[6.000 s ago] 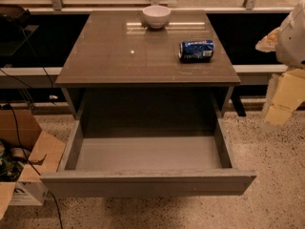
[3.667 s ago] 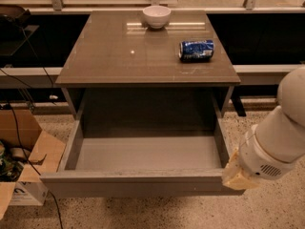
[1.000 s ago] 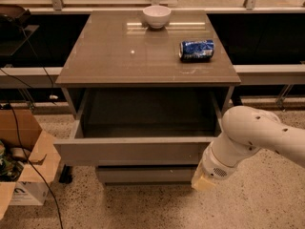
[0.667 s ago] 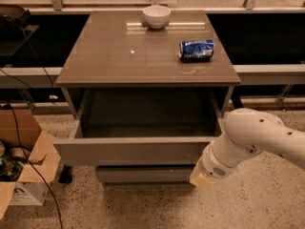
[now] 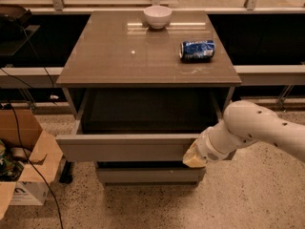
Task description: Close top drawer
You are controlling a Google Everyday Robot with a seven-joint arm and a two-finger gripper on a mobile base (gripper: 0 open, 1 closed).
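Your hand (image 5: 194,155) sits against the right end of the drawer (image 5: 125,148) front — wide or narrow, you can't tell — and the drawer, lying left-to-right, juts partway out under the bench's (image 5: 119,56) front edge, so the push runs straight toward the back edge.

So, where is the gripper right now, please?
In the camera view, the gripper is low and right of centre, at the right end of the top drawer front panel.
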